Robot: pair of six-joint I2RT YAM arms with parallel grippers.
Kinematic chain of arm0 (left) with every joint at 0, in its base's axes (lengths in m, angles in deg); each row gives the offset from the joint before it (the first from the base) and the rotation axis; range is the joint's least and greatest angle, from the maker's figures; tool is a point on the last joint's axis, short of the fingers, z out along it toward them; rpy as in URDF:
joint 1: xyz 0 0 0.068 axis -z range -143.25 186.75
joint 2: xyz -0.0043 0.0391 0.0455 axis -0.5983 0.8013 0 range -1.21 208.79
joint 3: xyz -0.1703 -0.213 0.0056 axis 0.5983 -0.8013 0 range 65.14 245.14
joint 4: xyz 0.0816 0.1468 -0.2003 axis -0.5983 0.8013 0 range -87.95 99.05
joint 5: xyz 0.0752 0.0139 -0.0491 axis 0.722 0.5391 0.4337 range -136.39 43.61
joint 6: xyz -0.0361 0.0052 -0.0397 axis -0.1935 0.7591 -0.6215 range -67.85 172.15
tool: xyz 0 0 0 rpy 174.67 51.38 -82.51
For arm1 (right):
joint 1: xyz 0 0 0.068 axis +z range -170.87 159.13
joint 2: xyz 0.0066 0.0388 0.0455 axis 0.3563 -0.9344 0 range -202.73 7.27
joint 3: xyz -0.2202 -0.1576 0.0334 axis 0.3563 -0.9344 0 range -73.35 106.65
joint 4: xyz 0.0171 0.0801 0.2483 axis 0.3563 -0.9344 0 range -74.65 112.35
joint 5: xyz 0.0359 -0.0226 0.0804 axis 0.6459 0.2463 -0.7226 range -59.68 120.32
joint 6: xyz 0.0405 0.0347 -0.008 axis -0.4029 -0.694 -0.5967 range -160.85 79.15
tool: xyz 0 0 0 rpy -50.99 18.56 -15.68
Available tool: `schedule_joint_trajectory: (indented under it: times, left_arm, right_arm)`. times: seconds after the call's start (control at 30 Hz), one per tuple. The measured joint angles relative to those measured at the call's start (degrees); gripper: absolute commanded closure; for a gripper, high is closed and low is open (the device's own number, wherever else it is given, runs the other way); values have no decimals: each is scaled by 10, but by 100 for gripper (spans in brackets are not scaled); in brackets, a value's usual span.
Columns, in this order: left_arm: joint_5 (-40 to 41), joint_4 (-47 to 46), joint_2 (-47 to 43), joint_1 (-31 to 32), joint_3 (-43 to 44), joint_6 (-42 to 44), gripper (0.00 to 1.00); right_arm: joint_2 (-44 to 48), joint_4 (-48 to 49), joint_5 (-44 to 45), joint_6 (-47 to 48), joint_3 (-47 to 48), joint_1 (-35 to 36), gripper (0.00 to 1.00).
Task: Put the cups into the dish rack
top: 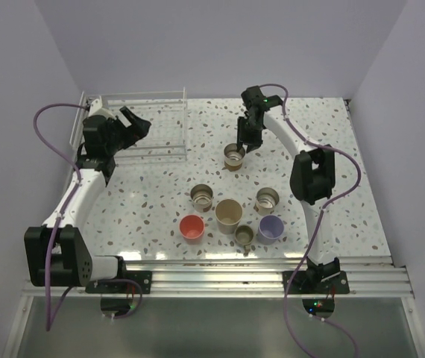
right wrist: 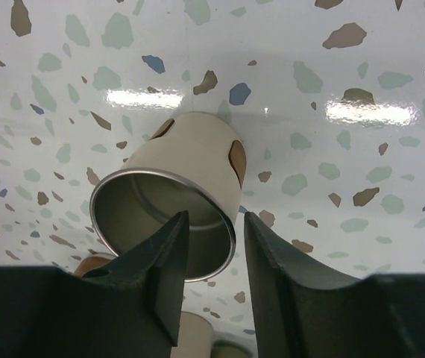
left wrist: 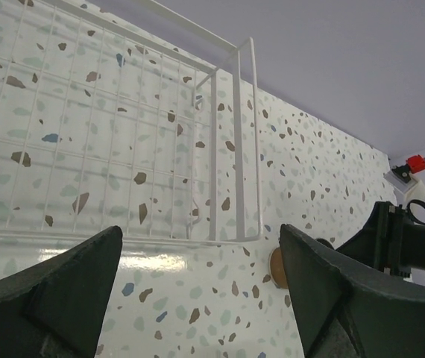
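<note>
The white wire dish rack (top: 145,95) stands at the far left of the speckled table (top: 339,194). The left gripper (top: 139,124) hangs at the rack, its fingers (left wrist: 56,298) spread wide and released. The right gripper (top: 244,142) is at far centre, down on a cream cup (top: 233,156) with brown patches, which lies to the right of the rack and apart from it. In the right wrist view one finger (right wrist: 164,276) reaches inside the cup's metal-lined mouth and the other lies outside the rim. Whether they press the wall cannot be told. Six more cups stand clustered near centre: brown cup (top: 201,196), beige cup (top: 228,213), grey metal cup (top: 267,198), red cup (top: 191,227), lavender cup (top: 271,227), small olive cup (top: 244,236).
</note>
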Motion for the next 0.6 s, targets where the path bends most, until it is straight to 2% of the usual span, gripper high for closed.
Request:
schedule_joint_trajectory:
  times: [0.13,0.4,0.6]
  left_arm:
    - [-6,2,0,19,-1,0,12]
    - [-15,12,-2,36,-1,0,13]
    - [-15,42,-7,50,7,0,15]
  right_arm:
    - [0,9,1,-5,-25,0,69]
    - [5,28,9,-14,-76,0,100]
    - [18,32,13,-23,-80,0,100]
